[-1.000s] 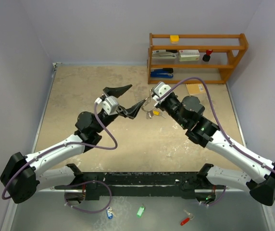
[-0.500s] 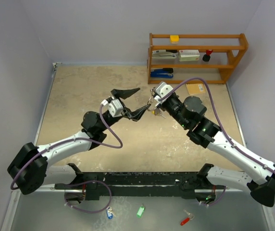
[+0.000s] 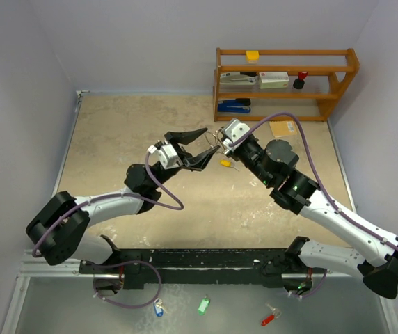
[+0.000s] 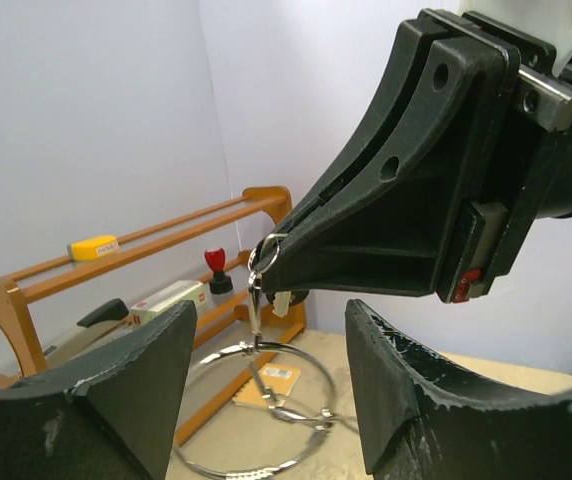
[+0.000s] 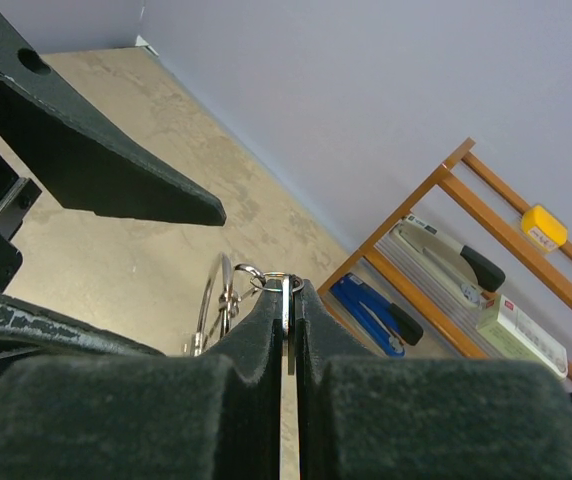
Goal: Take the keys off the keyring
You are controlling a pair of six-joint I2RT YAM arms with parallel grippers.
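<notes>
My right gripper (image 3: 219, 143) is shut on a flat silver key (image 5: 286, 305), held above the middle of the table. A small split ring (image 4: 264, 254) on that key carries the keyring (image 4: 256, 405), a large thin silver hoop that hangs below the fingertips with a few small metal links across it. In the right wrist view the keyring (image 5: 211, 298) shows edge-on, left of the right gripper (image 5: 286, 290). My left gripper (image 4: 268, 318) is open, its jaws either side of the hanging hoop without touching it. A yellow-headed key (image 3: 225, 163) lies on the table below.
A wooden shelf (image 3: 286, 83) at the back right holds staplers, boxes, a yellow block and a red-topped stamp. A small brown card (image 3: 282, 128) lies in front of it. Blue (image 3: 158, 309), green (image 3: 203, 305) and red (image 3: 268, 320) keys lie below the table's near edge.
My left gripper has moved right, up to the right gripper, and its jaws have narrowed somewhat around the hanging keyring. The right gripper has stayed shut in place.
</notes>
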